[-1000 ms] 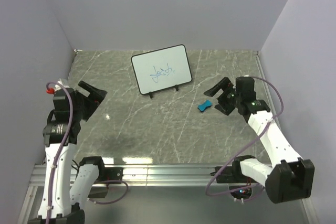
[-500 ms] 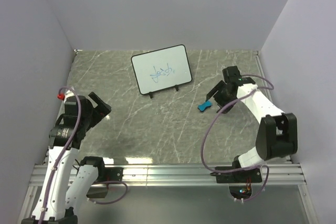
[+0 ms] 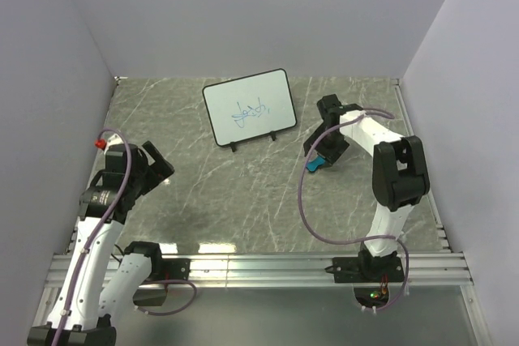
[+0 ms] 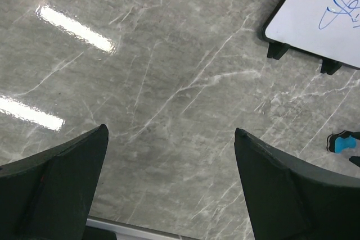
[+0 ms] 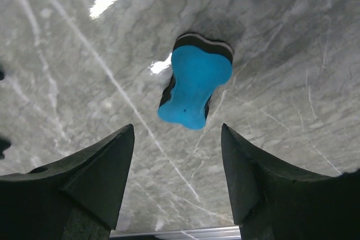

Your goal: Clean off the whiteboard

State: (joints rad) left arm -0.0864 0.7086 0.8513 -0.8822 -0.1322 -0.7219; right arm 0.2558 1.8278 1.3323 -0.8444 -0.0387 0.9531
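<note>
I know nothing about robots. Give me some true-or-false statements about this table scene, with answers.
1. The small white rectangular board with a thin black frame bears blue scribbles. True.
2. The right tool is shut on the blue bone-shaped eraser block. False: it is open, and the block lies free on the grey marbled table.
3. The left tool is open and empty. True.
4. The eraser block touches the board. False: they lie apart.
</note>
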